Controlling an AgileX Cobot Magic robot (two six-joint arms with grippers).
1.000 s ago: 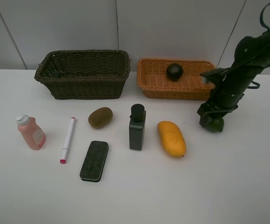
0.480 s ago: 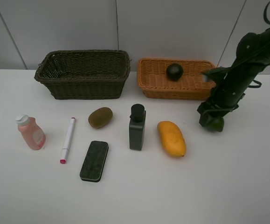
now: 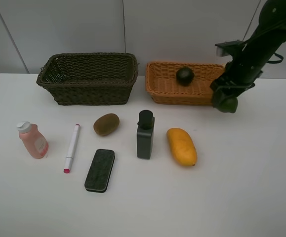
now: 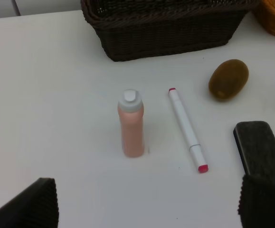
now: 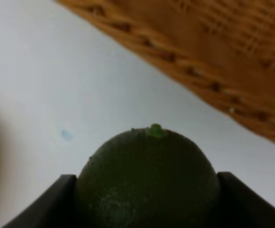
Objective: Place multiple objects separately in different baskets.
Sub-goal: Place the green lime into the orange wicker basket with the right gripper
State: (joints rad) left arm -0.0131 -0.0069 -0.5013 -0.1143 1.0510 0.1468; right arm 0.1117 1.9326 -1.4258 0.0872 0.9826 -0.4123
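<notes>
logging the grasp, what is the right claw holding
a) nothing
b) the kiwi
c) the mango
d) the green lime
d, the right claw is shut on the green lime, one finger on each side of it, beside the orange-tan basket, while the kiwi and the mango lie on the table.

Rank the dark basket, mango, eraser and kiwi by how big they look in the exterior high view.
1. dark basket, by far the largest
2. eraser and mango: they look about alike, so no ranking between them
3. kiwi, the smallest
</notes>
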